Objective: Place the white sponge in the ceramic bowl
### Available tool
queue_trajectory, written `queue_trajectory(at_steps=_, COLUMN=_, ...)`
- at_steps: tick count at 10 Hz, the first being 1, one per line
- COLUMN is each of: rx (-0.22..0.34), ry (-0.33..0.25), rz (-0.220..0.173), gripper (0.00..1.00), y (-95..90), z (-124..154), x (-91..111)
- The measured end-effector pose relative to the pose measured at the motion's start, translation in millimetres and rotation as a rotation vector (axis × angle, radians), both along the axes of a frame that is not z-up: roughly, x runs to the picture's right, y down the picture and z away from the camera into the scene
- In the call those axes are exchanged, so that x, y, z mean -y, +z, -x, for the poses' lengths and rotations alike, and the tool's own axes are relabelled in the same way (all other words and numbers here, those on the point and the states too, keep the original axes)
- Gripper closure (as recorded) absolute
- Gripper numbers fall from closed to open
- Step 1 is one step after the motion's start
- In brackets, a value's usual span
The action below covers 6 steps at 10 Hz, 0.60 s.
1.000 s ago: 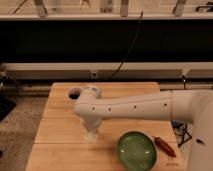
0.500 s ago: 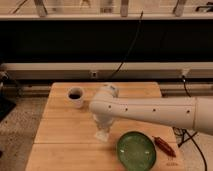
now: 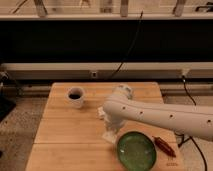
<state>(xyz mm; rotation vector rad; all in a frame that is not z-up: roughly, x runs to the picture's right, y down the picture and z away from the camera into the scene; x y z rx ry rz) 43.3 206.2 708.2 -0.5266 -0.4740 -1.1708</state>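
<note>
The ceramic bowl (image 3: 136, 150) is wide, green and glossy, and sits on the wooden table near the front right. My gripper (image 3: 110, 131) hangs from the white arm, which reaches in from the right. It is just left of the bowl's rim and low over the table. A small off-white pad, the white sponge (image 3: 108, 136), shows at the gripper's tip and is held there. It is beside the bowl, not over it.
A small white cup with a dark inside (image 3: 76, 96) stands at the back left of the wooden table (image 3: 60, 140). A red packet (image 3: 164, 146) lies right of the bowl. A white capped joint is part of the arm. Cables hang behind the table.
The gripper has moved right across the table with the pale pad at its tip, from the table's middle left to just beside the green bowl.
</note>
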Motion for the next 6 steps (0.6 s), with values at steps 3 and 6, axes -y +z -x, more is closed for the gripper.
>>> queue_trajectory(at_steps=3, rx=-0.007, ry=0.033, rz=0.006, gripper=1.00, y=-3.6, z=-19, x=-5)
queue_trajectory(at_steps=6, rx=-0.015, ry=0.070, rz=0.015, gripper=1.00, y=-7.3, z=-36, x=-13)
